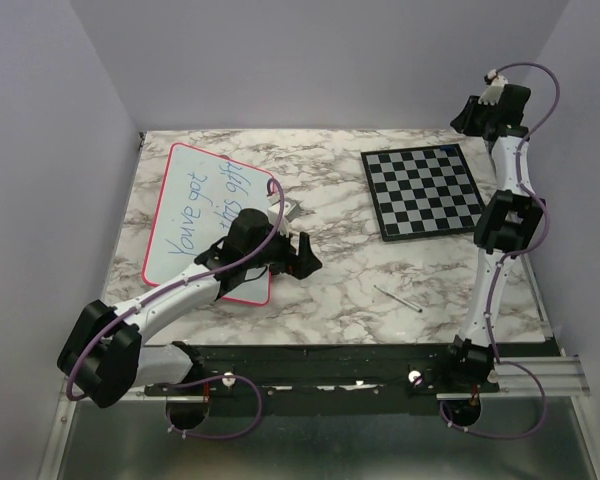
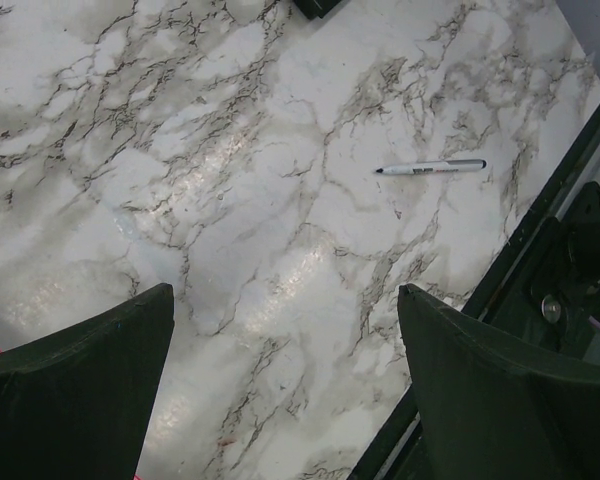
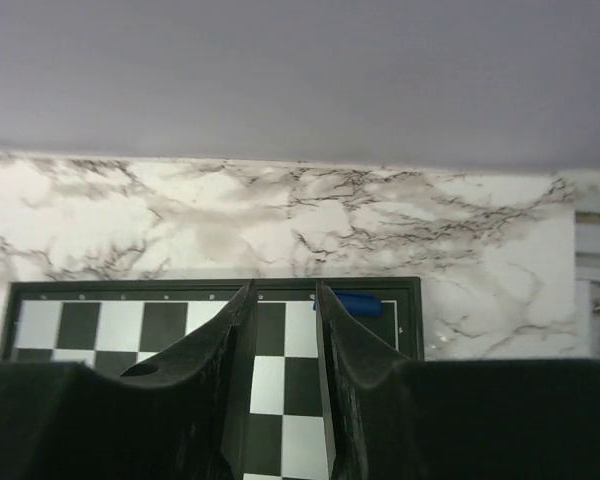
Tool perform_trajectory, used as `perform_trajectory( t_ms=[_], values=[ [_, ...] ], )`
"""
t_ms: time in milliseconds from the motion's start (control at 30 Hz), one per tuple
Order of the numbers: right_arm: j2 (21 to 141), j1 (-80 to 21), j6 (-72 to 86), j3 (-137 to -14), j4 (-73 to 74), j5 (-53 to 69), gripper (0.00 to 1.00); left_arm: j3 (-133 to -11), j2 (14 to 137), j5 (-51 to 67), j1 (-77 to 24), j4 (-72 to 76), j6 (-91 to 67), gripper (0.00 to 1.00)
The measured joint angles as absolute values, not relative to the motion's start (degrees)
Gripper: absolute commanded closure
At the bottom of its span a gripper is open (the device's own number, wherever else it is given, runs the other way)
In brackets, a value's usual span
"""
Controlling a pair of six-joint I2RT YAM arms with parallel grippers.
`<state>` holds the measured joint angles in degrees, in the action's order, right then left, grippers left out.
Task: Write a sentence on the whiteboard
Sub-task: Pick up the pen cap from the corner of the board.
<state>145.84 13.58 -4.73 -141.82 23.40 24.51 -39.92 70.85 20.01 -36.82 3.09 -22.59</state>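
The whiteboard (image 1: 180, 215), white with a pink-red rim, lies on the left of the marble table. The sentence (image 1: 212, 205) is on it in thin blue handwriting, two lines reading roughly "You've got this gift". My left gripper (image 1: 305, 256) hovers just past the board's right edge, over bare marble. In the left wrist view its fingers (image 2: 100, 345) stand wide open with nothing between them. A thin marker pen (image 1: 397, 298) (image 2: 430, 167) lies loose on the table to its right. My right gripper (image 3: 284, 288) is raised at the back right over the chessboard's far edge, jaws a narrow gap apart and empty.
A grey-and-black chessboard (image 1: 423, 190) lies at the back right. A small blue object (image 3: 360, 301) rests on its far border. A small grey thing (image 1: 292, 210) sits by the whiteboard's right edge. Purple walls close in the table. A black rail (image 1: 360, 358) runs along the near edge.
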Motion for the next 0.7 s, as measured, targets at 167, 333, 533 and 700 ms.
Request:
perform_trajectory(
  t_ms=[167,333,533,700],
  values=[
    [145.86,16.01,14.2,-139.17,18.41,27.83,0.63,-39.94,71.22,20.25,-36.82,3.66,-23.16,0.01],
    [146.78,16.82,31.18,-138.43,12.86,27.99,0.67,-40.58,72.05,20.27,-36.82,3.66,-23.51,0.01],
    [149.62,16.67,45.12,-137.43,7.84,27.97,0.89,-42.72,72.99,20.27,-36.82,3.7,-23.68,0.01],
    [152.09,16.47,54.59,-135.59,6.83,27.49,0.94,-44.29,74.65,20.27,-36.82,3.73,-23.88,0.01]
  ],
)
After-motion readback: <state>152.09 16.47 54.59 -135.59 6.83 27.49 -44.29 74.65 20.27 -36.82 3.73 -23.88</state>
